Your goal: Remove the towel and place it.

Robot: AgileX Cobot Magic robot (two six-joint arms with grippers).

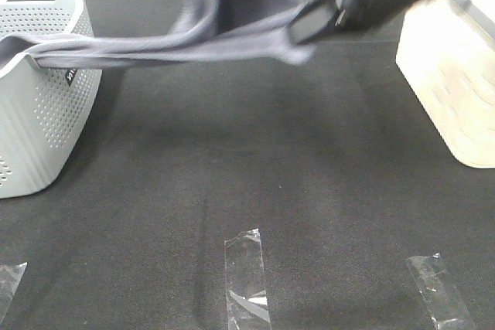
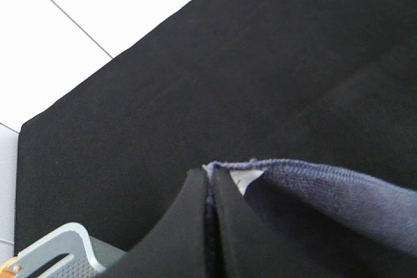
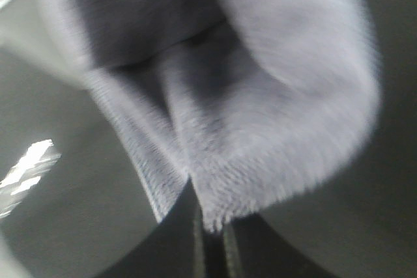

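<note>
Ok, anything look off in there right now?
Only the towel: it hangs stretched above the table, one end draped over the grey basket rim, so it could drag the basket. Both the left tool and right tool pinch it.

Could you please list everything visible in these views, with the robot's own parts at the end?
towel: one, greyish-lavender, held off the table, stretched from the basket's rim to the top middle of the high view
basket: one, light grey, perforated, at the left edge of the table
bin: one, cream, at the right edge of the table
tape strips: three, clear, along the near edge of the table
table cover: one, black, under everything
floor tiles: white, beyond the cover's edge
left gripper: one, black, shut on a towel hem
right gripper: one, black, shut on the towel
</note>
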